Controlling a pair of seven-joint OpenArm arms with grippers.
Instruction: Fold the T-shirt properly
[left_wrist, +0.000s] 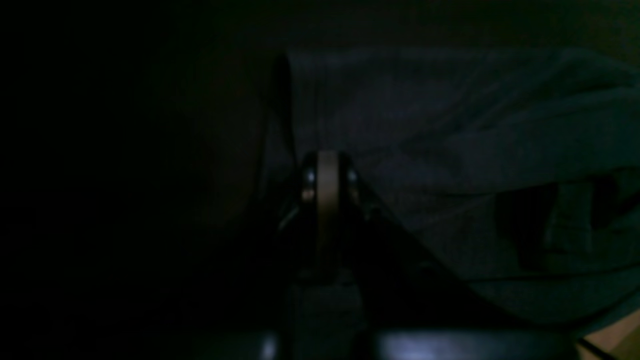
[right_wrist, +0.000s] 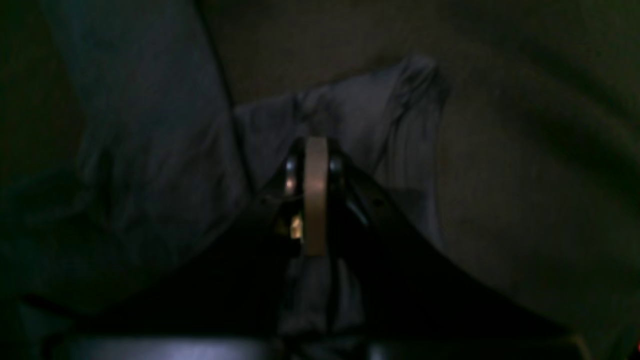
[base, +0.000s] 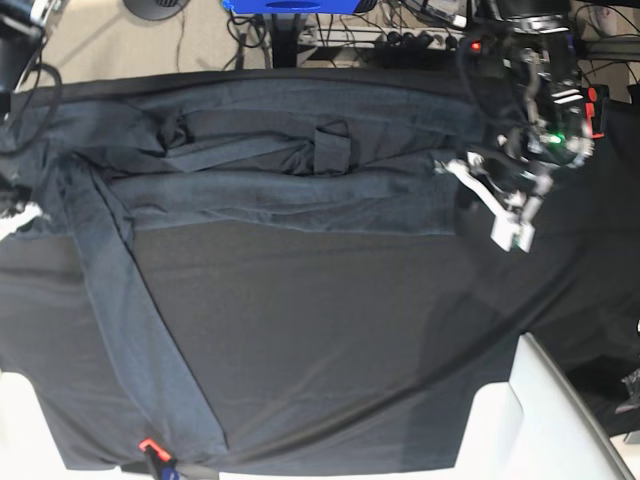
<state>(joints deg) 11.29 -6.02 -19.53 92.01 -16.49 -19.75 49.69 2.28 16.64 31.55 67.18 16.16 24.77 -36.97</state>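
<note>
The dark slate-grey T-shirt (base: 290, 185) lies crumpled in a band across the far part of the black table covering (base: 330, 330). One long sleeve (base: 140, 340) runs diagonally toward the front left edge. My left gripper (base: 452, 170) is at the shirt's right edge. In the dim left wrist view it (left_wrist: 327, 162) is shut, with grey shirt cloth (left_wrist: 450, 150) beside and under it. My right gripper (right_wrist: 316, 145) is shut and empty above the shirt (right_wrist: 380, 100). In the base view only white parts of it show at the left edge (base: 15, 218).
A white panel (base: 545, 420) juts in at the front right corner. A small red tag (base: 148, 445) sits at the sleeve's end by the front edge. Cables and a blue object (base: 290, 5) lie beyond the far edge.
</note>
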